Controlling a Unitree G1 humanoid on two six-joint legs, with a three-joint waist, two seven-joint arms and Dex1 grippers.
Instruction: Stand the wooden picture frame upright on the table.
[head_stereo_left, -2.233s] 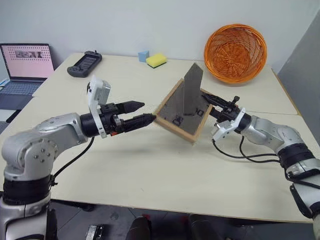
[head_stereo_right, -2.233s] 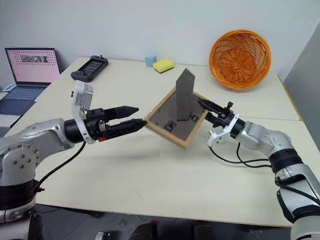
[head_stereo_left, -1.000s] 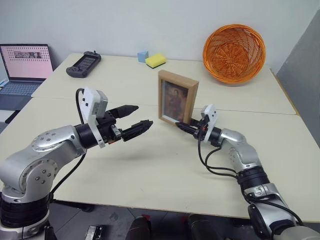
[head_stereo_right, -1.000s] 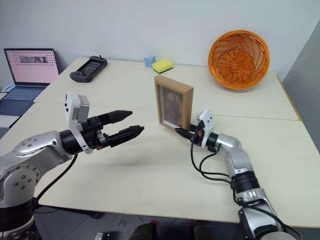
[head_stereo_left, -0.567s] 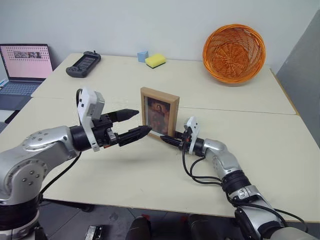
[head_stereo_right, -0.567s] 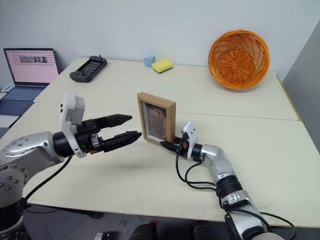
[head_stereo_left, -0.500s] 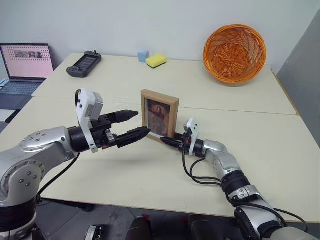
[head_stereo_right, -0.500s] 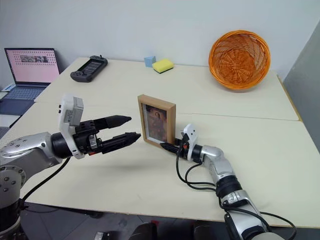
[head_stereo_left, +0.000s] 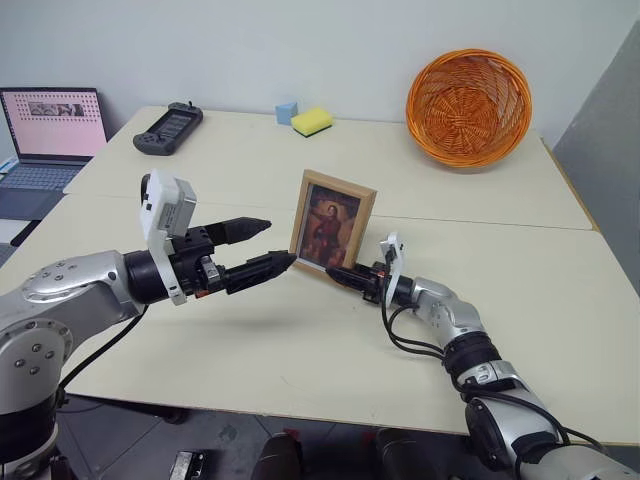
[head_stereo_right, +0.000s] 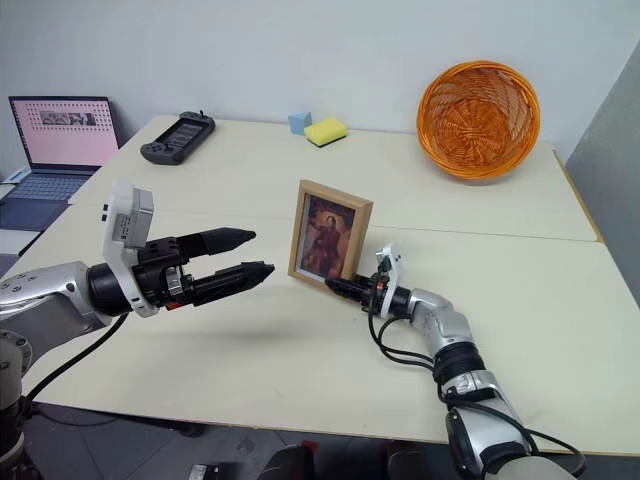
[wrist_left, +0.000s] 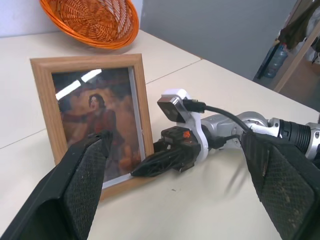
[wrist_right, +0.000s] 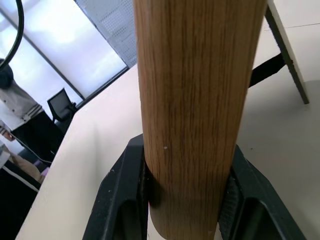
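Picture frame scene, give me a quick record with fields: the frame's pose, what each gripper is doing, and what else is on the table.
frame: wooden picture frame upright on the table, photo facing the camera
right gripper: shut on the frame's lower right edge
left gripper: open, beside the frame, not touching
other items: orange basket, yellow sponge, blue block, handheld controller, laptop

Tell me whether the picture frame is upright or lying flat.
Upright: the wooden picture frame stands on its bottom edge on the table, photo facing the camera, right end effector clamped on its lower corner.
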